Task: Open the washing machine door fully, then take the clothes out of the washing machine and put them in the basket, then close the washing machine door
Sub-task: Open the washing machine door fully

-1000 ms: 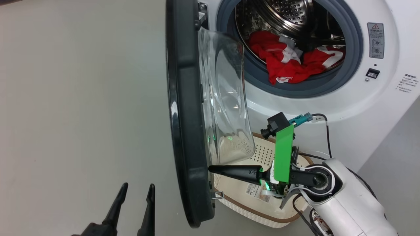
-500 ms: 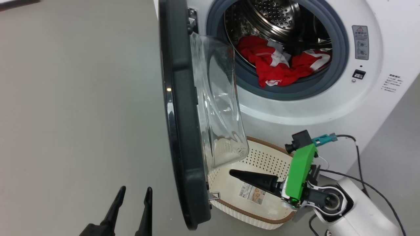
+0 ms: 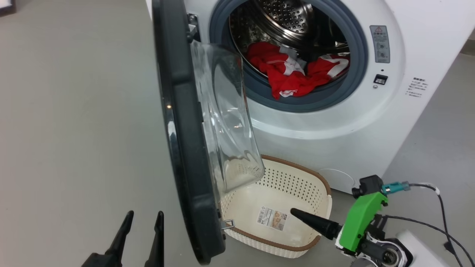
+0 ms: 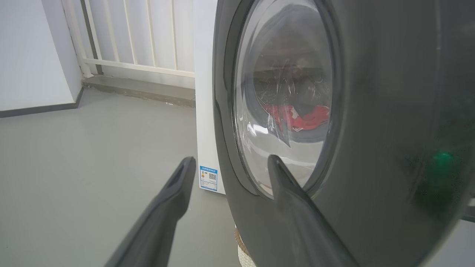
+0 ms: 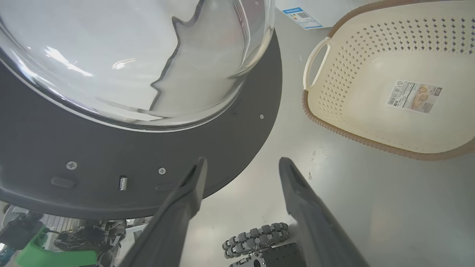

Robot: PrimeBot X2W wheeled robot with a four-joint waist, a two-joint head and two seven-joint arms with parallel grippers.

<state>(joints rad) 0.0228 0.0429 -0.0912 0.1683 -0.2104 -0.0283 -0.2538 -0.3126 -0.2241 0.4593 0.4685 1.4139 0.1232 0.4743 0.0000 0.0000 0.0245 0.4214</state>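
At the left, the left tool (image 3: 145, 213) hung low with its fingers spread and empty, near the outer face of the washing machine door (image 3: 178, 129); whether it touched the black ring could not be told. The door stood out roughly square to the washing machine (image 3: 334, 122), its glass bowl (image 3: 222, 111) bulging toward the opening. Below the bowl the basket (image 3: 297, 181) sat empty on the floor (image 3: 74, 111), one end tucked under the glass. Further right, the clothes (image 3: 293, 74) lay heaped at the drum's front lip, a red fold drooping onto the grey gasket (image 3: 315, 105). At the far right the right tool (image 5: 242, 161) was spread wide, holding nothing, low beside the basket.

The door probably was not yet fully open. An arm reaching for the drum could clip the bowl and swing the door. A garment dropped carelessly might catch on the glass or miss the half-covered basket.
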